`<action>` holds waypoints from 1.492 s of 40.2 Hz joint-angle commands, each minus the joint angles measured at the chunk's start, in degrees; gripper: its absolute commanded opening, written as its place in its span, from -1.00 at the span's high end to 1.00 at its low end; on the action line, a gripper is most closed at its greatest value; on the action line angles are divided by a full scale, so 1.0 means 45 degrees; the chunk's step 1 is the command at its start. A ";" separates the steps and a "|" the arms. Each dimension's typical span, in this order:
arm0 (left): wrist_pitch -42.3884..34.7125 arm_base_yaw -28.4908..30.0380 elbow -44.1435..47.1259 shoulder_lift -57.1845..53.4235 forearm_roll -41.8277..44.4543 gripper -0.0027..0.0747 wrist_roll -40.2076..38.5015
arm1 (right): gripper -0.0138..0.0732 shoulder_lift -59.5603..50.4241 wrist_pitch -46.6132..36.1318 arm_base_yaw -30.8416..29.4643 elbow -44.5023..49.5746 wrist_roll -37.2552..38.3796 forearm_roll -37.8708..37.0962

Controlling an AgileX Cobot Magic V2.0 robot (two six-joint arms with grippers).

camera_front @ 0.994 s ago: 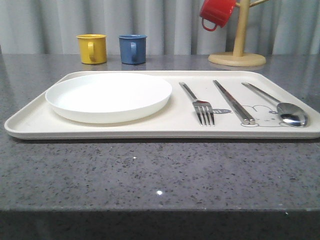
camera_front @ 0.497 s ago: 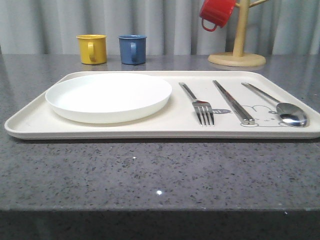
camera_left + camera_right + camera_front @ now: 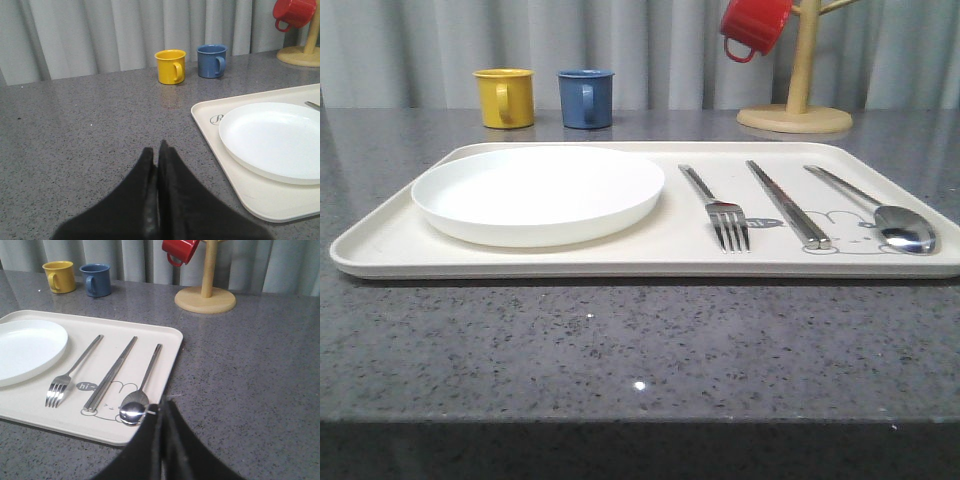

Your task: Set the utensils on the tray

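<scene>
Front view: the plate (image 3: 538, 193), fork (image 3: 718, 208), chopsticks (image 3: 787, 203) and spoon (image 3: 880, 213) lie on the tray (image 3: 650, 258).

Left wrist view: the left gripper (image 3: 156, 151), fingers together, hovers over the tabletop (image 3: 85, 125) beside the tray.

Right wrist view: the right gripper (image 3: 162, 407), pressed closed, sits just beside the spoon; "hi" (image 3: 86, 386) is printed near the fork.

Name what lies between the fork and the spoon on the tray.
The pair of chopsticks lies between fork and spoon, clear in the front view.
</scene>
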 commanded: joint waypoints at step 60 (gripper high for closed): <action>-0.3093 0.2115 0.4990 -0.2827 -0.0423 0.98 -0.0075 | 0.84 0.0130 -0.1046 -0.0004 -0.0332 -0.0105 -0.0076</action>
